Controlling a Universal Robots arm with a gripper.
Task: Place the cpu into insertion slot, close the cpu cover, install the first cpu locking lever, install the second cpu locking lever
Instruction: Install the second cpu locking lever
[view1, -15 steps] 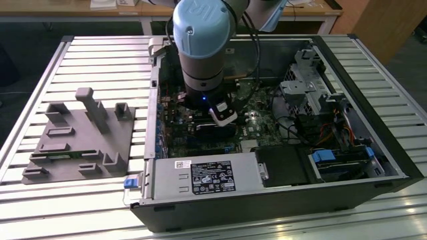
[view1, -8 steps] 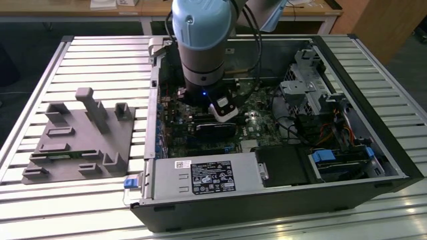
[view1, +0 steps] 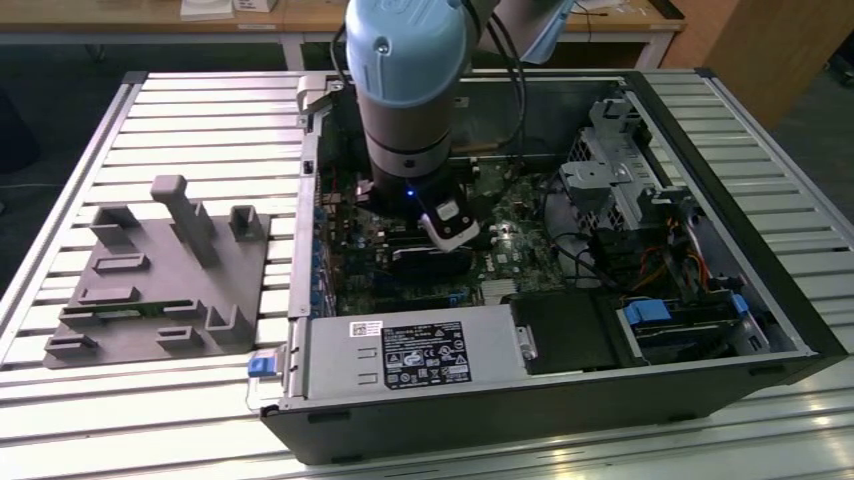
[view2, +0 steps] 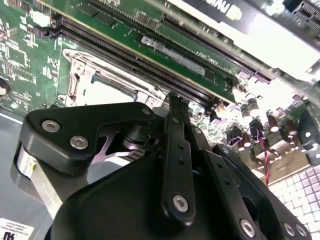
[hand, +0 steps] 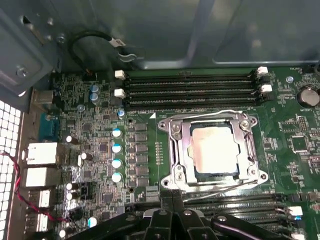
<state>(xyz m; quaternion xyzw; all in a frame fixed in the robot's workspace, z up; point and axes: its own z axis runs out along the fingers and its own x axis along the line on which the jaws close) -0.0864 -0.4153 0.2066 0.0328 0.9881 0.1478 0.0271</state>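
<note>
In the first wrist view the cpu (hand: 215, 150) lies in the insertion slot (hand: 176, 176), its pale metal top showing through the window of the cpu cover (hand: 181, 145), which lies flat over it. Thin wire locking levers run along two sides of the socket, one by the memory slots (hand: 200, 113) and one on the side nearer the gripper (hand: 225, 187). My gripper (hand: 170, 196) stands shut, its tips close to the socket's corner beside the nearer lever and holding nothing. The second wrist view has the gripper (view2: 173, 100) just off the socket's rim (view2: 75, 62).
The arm (view1: 400, 100) reaches down into an open computer case (view1: 747, 230) on a slatted table. Long black memory slots (hand: 190, 90) flank the socket. A power supply (view1: 400, 355) and a drive cage (view1: 607, 180) crowd the case. A grey fixture (view1: 160, 280) lies at the exterior view's left.
</note>
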